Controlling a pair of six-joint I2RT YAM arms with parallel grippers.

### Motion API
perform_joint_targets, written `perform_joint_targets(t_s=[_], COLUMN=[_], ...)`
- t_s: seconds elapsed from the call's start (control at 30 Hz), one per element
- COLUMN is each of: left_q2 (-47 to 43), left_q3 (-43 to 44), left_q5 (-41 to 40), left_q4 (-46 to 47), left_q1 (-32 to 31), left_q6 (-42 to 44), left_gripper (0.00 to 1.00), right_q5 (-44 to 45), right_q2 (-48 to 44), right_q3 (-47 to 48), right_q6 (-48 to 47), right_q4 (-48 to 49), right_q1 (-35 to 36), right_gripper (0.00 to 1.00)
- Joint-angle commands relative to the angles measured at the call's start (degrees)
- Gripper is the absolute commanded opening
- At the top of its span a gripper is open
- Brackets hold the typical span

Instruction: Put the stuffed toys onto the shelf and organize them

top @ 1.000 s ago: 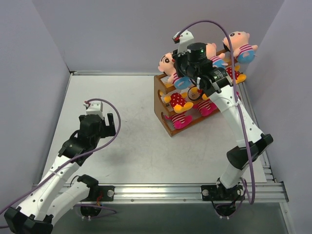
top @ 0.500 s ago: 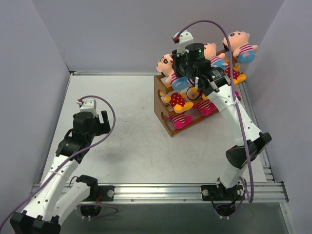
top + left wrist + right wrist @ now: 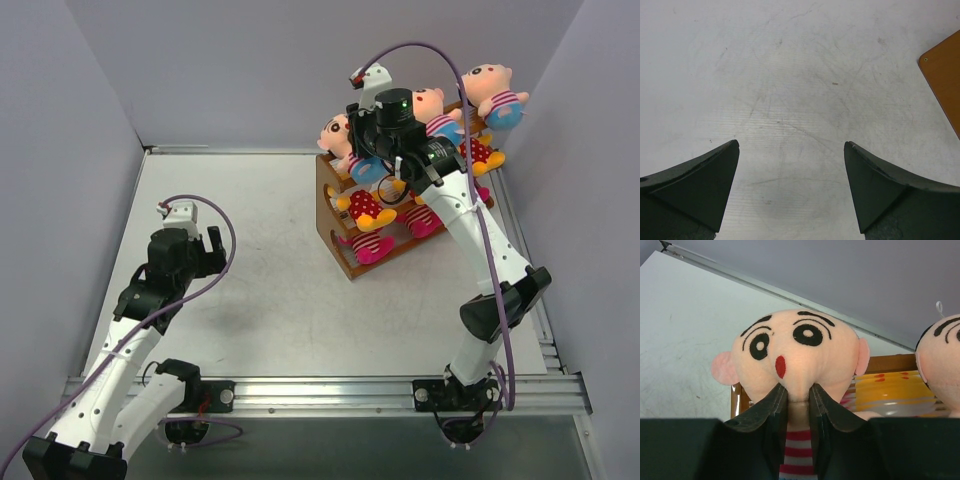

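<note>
The shelf (image 3: 335, 215) stands at the back right, an orange-brown rack with stuffed toys on every tier. On the top tier sit three peach-faced boys (image 3: 338, 133) (image 3: 430, 103) (image 3: 492, 85); below them are red polka-dotted toys with yellow feet (image 3: 365, 208) and magenta striped dolls (image 3: 368, 246). My right gripper (image 3: 796, 390) is shut on the neck of the leftmost boy (image 3: 790, 350), with its fingers pressing in under the chin. A second boy's head (image 3: 940, 360) shows at the right edge. My left gripper (image 3: 791, 150) is open over the bare table, holding nothing.
In the left wrist view a corner of the shelf's wooden side (image 3: 945, 70) shows at the right edge. Grey walls close in the table (image 3: 260, 290) at the back and on both sides. A metal rail (image 3: 330, 385) runs along the near edge.
My left arm has moved only slightly to the left. My right gripper, still on the boy doll, has shifted slightly left at the top tier.
</note>
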Motion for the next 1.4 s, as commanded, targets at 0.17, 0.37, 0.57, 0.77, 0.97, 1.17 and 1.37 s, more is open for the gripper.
perform_joint_targets(t_s=[0.17, 0.37, 0.57, 0.77, 0.97, 1.17, 1.37], left_q2=[-0.1, -0.1, -0.1, 0.0, -0.1, -0.1, -0.1], left_q3=[0.8, 0.8, 0.8, 0.8, 0.8, 0.7, 0.7], left_q5=[1.6, 1.9, 2.0, 2.2, 2.3, 2.5, 2.6], left_q4=[3.2, 3.3, 3.3, 3.4, 3.3, 3.4, 3.3], left_q1=[0.8, 0.9, 0.9, 0.9, 0.9, 1.0, 1.0], left_q6=[0.8, 0.8, 0.8, 0.7, 0.6, 0.6, 0.6], left_gripper=[0.94, 0.94, 0.94, 0.94, 0.94, 0.94, 0.94], right_q5=[-0.2, 0.5, 1.5, 2.3, 2.3, 2.7, 3.1], right_q2=[-0.6, -1.0, -2.2, -2.9, -3.2, -3.5, -3.8], right_q3=[1.9, 1.9, 1.9, 1.6, 0.5, 0.5, 0.5], right_q6=[0.7, 0.5, 0.1, 0.2, 0.6, 0.6, 0.9], right_q4=[0.4, -0.6, -1.4, -1.9, -1.7, -2.1, -2.4], right_q1=[1.0, 1.1, 1.1, 1.1, 1.1, 1.1, 1.1], right_gripper=[0.19, 0.07, 0.00, 0.00, 0.01, 0.03, 0.12])
